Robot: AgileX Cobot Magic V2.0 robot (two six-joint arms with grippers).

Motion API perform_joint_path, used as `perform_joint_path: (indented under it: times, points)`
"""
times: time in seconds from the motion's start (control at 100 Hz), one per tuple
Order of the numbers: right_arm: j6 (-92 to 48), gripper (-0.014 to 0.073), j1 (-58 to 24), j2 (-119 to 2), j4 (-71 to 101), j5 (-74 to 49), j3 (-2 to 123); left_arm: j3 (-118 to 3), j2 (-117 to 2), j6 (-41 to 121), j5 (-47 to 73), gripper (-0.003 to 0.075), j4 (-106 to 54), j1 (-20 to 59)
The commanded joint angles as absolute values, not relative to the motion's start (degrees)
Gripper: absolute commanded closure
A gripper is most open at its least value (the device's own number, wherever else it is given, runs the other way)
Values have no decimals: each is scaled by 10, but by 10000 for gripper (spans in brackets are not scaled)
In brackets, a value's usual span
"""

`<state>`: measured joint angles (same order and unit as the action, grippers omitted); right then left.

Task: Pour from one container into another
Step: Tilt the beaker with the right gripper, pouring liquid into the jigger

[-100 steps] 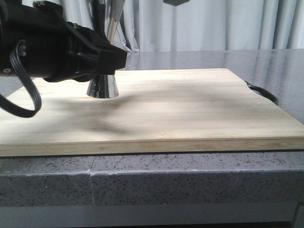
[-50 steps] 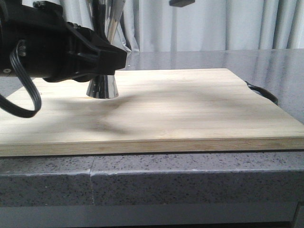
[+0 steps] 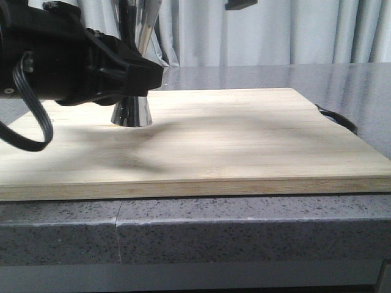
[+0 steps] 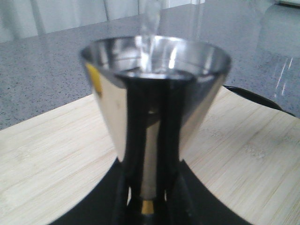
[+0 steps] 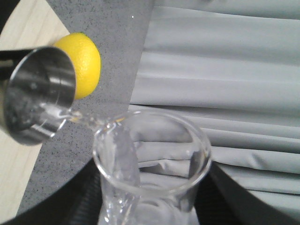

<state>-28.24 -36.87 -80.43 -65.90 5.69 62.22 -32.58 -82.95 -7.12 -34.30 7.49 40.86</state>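
Observation:
The steel jigger [image 3: 131, 112] stands on the wooden board [image 3: 244, 134] at the left. My left gripper [image 3: 143, 76] is shut on its narrow waist, and in the left wrist view the black fingers [image 4: 133, 187] clasp the jigger [image 4: 154, 93] from both sides. My right gripper [image 5: 152, 199] is shut on the clear glass beaker [image 5: 152, 159], which is tilted above. A thin stream of clear liquid [image 5: 77, 117] runs from the beaker's lip into the jigger's open cup [image 5: 40, 93]. The stream [image 4: 150, 23] also shows falling into the cup. The beaker is out of the front view.
A yellow lemon [image 5: 84, 63] lies on the grey counter just beyond the jigger. A black loop [image 3: 336, 117] sticks out at the board's right edge. Grey curtains hang behind. A dark part of the right arm [image 3: 240, 4] shows at the front view's top edge.
The dark part of the right arm at the top edge of the front view has drifted a little to the right. The left arm and the jigger have stayed put.

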Motion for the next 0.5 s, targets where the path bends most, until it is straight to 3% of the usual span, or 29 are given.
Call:
perform_joint_path:
  times: [0.0, 0.49]
  points:
    - [-284, 304, -365, -783, -664, 79, 644, -339, -809, -79, -394, 740, 72, 414]
    - [-280, 304, -365, -783, -672, 70, 644, -339, -809, -79, -394, 739, 72, 414]
